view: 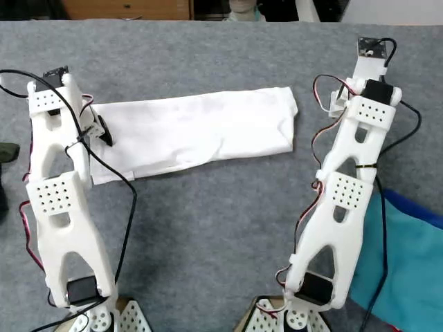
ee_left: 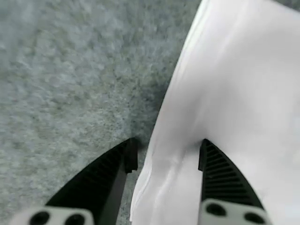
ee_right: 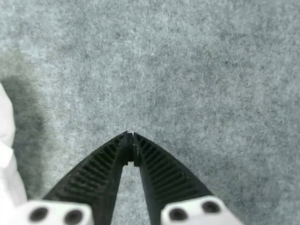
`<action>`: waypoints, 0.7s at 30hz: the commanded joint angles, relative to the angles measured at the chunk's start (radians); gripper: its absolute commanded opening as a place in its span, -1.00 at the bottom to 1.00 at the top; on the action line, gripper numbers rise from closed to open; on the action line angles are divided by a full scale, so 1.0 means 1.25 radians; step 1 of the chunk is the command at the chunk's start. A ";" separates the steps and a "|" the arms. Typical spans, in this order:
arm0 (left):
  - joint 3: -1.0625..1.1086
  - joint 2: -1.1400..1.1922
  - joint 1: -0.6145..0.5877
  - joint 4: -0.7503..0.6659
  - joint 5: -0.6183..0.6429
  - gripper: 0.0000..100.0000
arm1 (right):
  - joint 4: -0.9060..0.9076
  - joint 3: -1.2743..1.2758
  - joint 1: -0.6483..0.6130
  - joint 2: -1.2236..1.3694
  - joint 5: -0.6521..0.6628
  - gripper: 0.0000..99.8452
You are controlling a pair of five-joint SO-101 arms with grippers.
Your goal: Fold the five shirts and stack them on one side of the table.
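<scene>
Nearest, a teal cloth (view: 408, 256) runs out of view on the right, partly under the right arm; the right claw (ee_right: 131, 140) is closed on nothing above the grey table (view: 208, 228). Farther back the white shirt (view: 201, 131) — folded into a long strip — lies crosswise between the arms, its left end partly hidden by the left claw (ee_left: 166, 157), open astride its edge.

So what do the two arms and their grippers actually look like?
The left arm and right arm are white plastic with hole-patterned panels and black motors, trailing black and red wires. The left gripper and right gripper have black, ribbed, tapering fingers on white bases.
</scene>
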 commanded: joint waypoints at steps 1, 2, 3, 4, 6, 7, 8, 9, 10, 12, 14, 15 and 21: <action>-0.042 0.031 0.006 -0.006 0.000 -0.62 | -0.001 -0.042 0.007 -0.013 -0.002 -0.99; -0.047 0.040 0.006 -0.006 0.000 -0.67 | -0.001 -0.042 0.007 -0.013 -0.002 -0.99; -0.052 0.045 0.007 -0.006 0.000 -0.72 | -0.001 -0.042 0.007 -0.013 -0.002 -0.99; -0.053 0.048 0.010 -0.006 0.000 -0.77 | -0.001 -0.042 0.007 -0.013 -0.002 -0.99; -0.056 0.052 0.011 -0.006 0.000 -0.87 | -0.001 -0.042 0.007 -0.013 -0.002 -0.99; -0.056 0.052 0.011 -0.006 0.000 -0.91 | -0.001 -0.044 0.008 -0.013 -0.002 -0.99; -0.056 0.052 0.011 -0.006 0.000 -0.96 | -0.001 -0.044 0.008 -0.013 -0.002 -0.99; -0.056 0.052 0.010 -0.006 -0.001 -0.97 | -0.001 -0.044 0.009 -0.014 -0.002 -0.99; -0.056 0.052 0.005 -0.006 -0.001 -0.96 | -0.002 -0.044 0.012 -0.014 -0.002 -0.99; -0.056 0.048 -0.007 -0.006 -0.001 -0.96 | -0.011 -0.044 0.018 -0.013 -0.004 -0.99; -0.064 0.041 -0.026 -0.006 -0.002 -0.96 | -0.016 -0.044 0.028 -0.013 -0.005 -0.99; -0.075 0.035 -0.039 -0.004 -0.004 -0.96 | -0.022 -0.044 0.033 -0.013 -0.017 -0.99; -0.236 0.018 -0.096 0.081 -0.006 -0.96 | -0.039 -0.042 0.073 -0.012 -0.109 -0.99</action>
